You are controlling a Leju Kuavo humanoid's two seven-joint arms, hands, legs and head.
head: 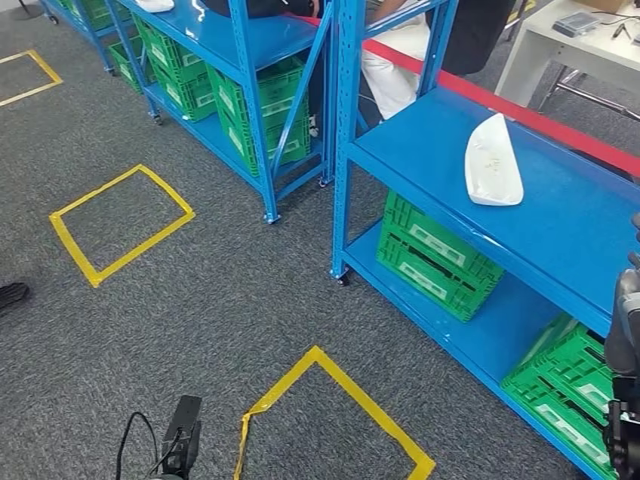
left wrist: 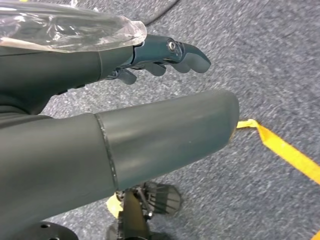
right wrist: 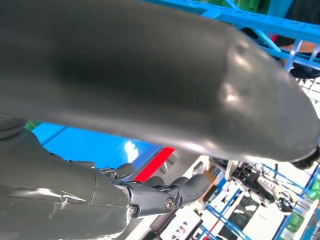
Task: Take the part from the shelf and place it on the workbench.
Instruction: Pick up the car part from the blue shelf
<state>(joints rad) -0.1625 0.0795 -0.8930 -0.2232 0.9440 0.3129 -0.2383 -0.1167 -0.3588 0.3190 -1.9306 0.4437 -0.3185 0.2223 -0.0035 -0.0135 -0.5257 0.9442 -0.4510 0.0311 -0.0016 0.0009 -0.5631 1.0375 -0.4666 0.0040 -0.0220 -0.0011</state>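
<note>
Where we stand: although the task begins at the shelf, we hold nothing yet, and we judge the reach has not begun.

Part: the white, smooth, roughly triangular moulded part (head: 493, 160) lies flat on the top deck of the blue steel shelf (head: 573, 225), clear of the deck's front edge.

Right hand: our right hand (right wrist: 151, 197) is raised, with blue shelving and a red strip beyond its dark fingers (right wrist: 188, 187). Those fingers lie loosely extended and slightly curled, nothing between them and the thick grey thumb.

Left hand: our left hand (left wrist: 166, 52) hangs low over grey carpet (head: 226, 290), near a strip of yellow floor tape (left wrist: 283, 147). Its fingers are stretched out together and empty.

Direction from the fingers: the part lies ahead of the right fingers and inward, toward the left hand's side, up on the deck. From the left fingers it is well apart, above and across.

Long axis: the part runs from its narrow tip at the far side to its broad end nearest us, nearly in line with a forward reach.

Nearer hand: the right, by our reckoning; its arm (head: 623, 340) rises beside the shelf's front edge.

Below the deck: green slatted plastic crates (head: 434, 255) sit on the lower shelf.
</note>
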